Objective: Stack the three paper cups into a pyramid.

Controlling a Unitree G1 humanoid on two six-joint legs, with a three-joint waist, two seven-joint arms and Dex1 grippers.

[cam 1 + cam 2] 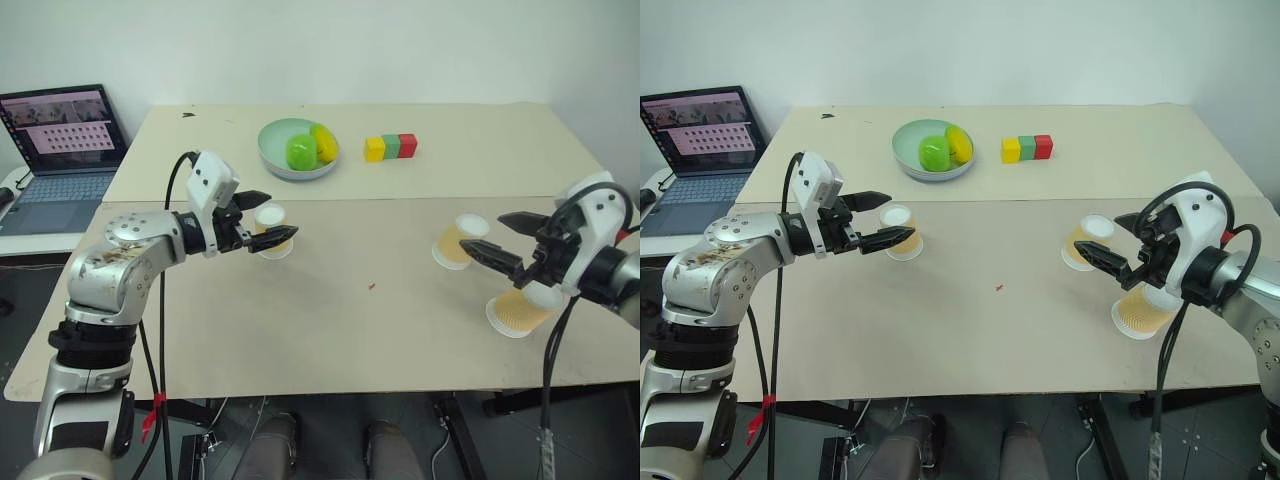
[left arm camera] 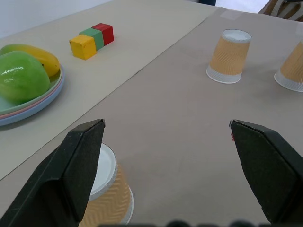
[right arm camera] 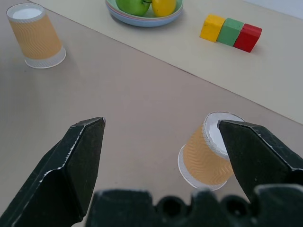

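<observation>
Three paper cups stand upside down on the tan table. One cup is at the left, partly behind the fingers of my left gripper, which hovers open near it. In the left wrist view this cup sits beside one finger. A second cup stands at the right, just left of my open right gripper, and it shows partly behind one finger in the right wrist view. The third cup stands closer to the front edge, partly under my right wrist.
A pale green bowl with a green apple and a yellow fruit sits at the back. A yellow, green and red row of cubes lies to its right. An open laptop stands on a side table at the far left.
</observation>
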